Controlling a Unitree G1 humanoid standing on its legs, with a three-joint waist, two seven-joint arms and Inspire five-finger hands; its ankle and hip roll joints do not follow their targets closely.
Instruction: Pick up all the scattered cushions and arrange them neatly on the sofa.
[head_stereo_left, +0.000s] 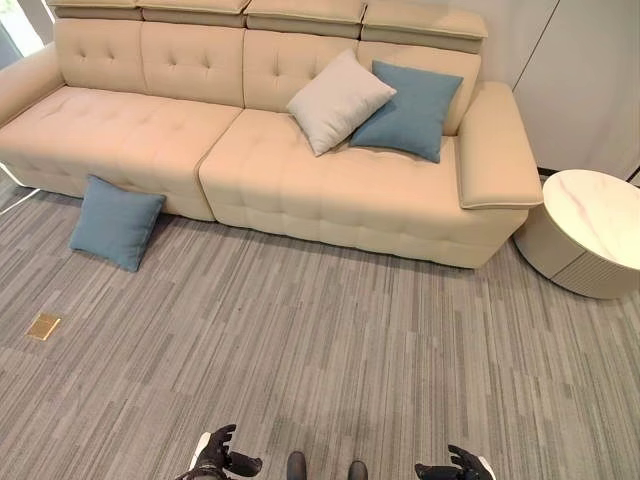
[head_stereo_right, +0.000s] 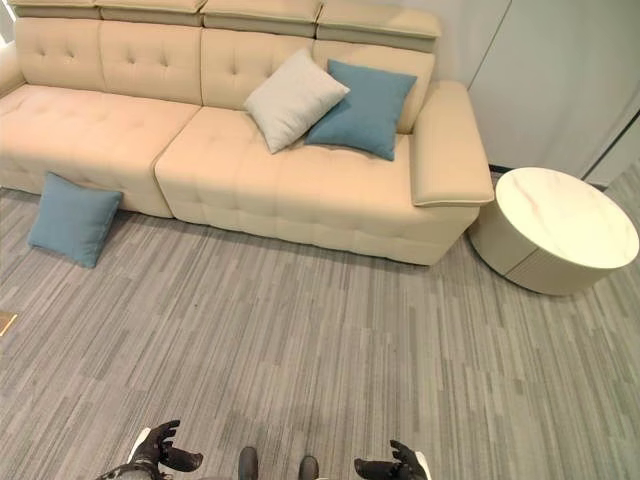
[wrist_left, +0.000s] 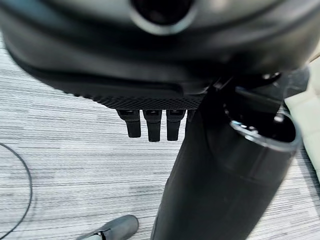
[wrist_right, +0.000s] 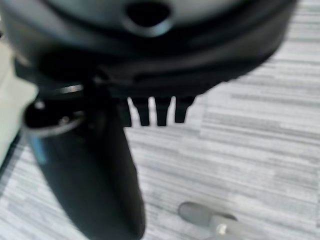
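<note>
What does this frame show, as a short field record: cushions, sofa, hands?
on sofa: pale grey square cushion and blue square cushion, leaning on the backrest
on floor: second blue square cushion, propped against the sofa front
sofa: cream tufted leather sofa
left hand: open, empty
right hand: open, empty

Two cushions (head_stereo_left: 375, 103) lean side by side on the sofa's (head_stereo_left: 280, 170) right seat. A third cushion (head_stereo_left: 115, 221) rests on the floor against its left front. A round table (head_stereo_left: 590, 230) stands right.
</note>
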